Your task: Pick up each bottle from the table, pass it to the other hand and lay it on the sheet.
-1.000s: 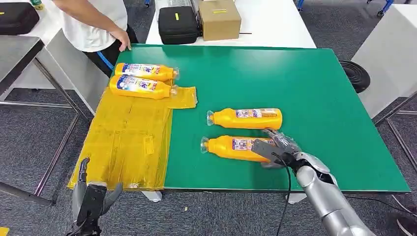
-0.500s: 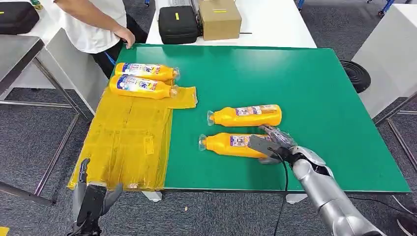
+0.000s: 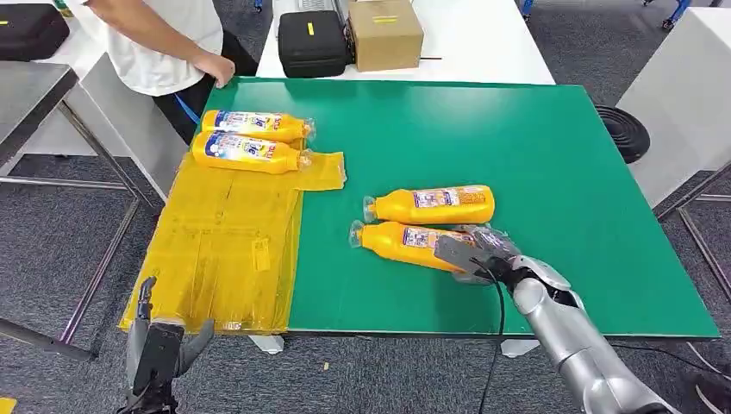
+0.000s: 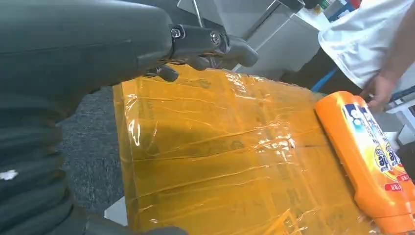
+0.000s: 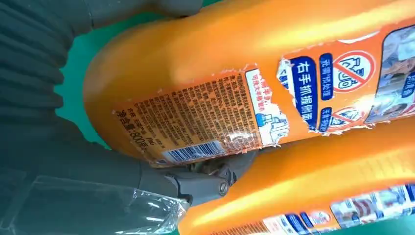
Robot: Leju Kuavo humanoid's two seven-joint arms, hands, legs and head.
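The right hand (image 3: 478,253) has its fingers wrapped round the near bottle (image 3: 405,242) on the green table (image 3: 552,155), which lies right up against the far bottle (image 3: 431,205). The left hand (image 3: 159,341) is held at the table edge, fingers spread, holding nothing. Two more bottles (image 3: 250,138) lie on the yellow sheet (image 3: 224,241), near a person (image 3: 164,43).

Orange bottles (image 3: 412,244), yellow sheet (image 3: 220,250), green table (image 3: 517,147).
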